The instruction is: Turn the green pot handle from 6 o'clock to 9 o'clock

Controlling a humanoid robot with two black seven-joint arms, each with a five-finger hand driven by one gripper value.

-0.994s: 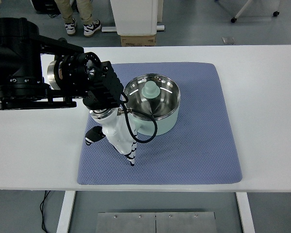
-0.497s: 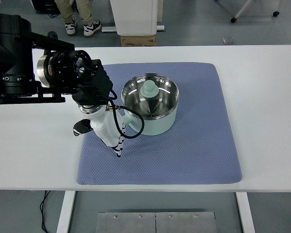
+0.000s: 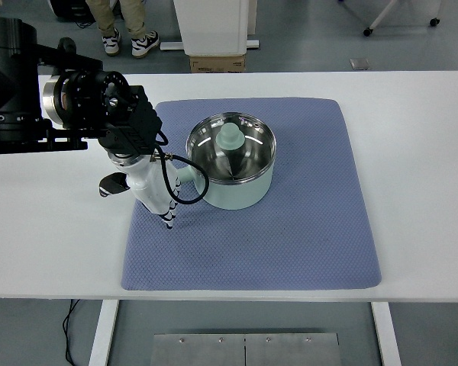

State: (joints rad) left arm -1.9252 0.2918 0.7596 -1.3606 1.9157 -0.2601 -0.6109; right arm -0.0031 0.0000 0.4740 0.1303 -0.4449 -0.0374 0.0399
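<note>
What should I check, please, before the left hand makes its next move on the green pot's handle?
1. Handle direction: the handle leaves the green pot toward the left hand, lower left, short of 9 o'clock: not ok.
2. Grip on handle: hidden by hand and cable: cannot tell.
3. Pot upright on the blue mat: ok.
4. Lid knob sits on top of the lid: ok.
5. Mat flat on the table: ok.
6. Right arm out of view: ok.

White tabletop (image 3: 412, 152) carrying one thing directly: a blue mat (image 3: 290, 229), spread flat, reaching out right of the left hand (image 3: 149, 191).
</note>
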